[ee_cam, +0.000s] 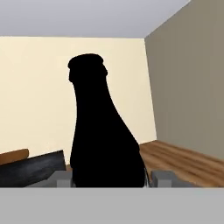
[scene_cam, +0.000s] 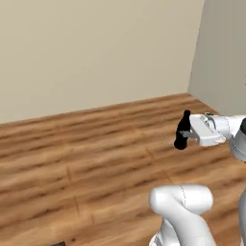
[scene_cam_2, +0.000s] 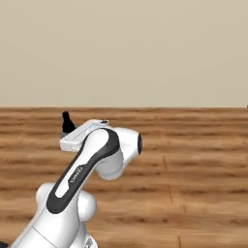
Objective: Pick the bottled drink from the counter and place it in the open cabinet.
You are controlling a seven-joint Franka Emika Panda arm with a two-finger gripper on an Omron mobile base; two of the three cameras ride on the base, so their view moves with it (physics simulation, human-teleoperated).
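The claw (scene_cam: 185,134) is clamped on the bottled drink (scene_cam: 182,130), which is off the worktop and carried in the air above the wooden floor (scene_cam: 86,158), upright or nearly so, neck uppermost. In the hand view the bottled drink (ee_cam: 103,131) rises between the two finger tips (ee_cam: 162,178), body low in the grip and neck toward the ceiling; in the right base view its dark cap (scene_cam_2: 66,121) pokes up just behind the white hand. Judging by this, the step in hand is the carry toward the open cabinet, which lies somewhere outside these pictures. To do it well, the grip should stay firm on the rounded body, since a smooth bottle held low could tip or slide during a fast swing; keeping the bottle upright and moving smoothly seems wise. A dark slab edge (ee_cam: 30,168) lies low at the left of the bottled drink in the hand view, possibly the worktop, though I cannot tell for certain. Counted: one bottled drink, one claw, one arm, one floor, and two walls (scene_cam: 96,53) meeting at a corner beyond the bottled drink.
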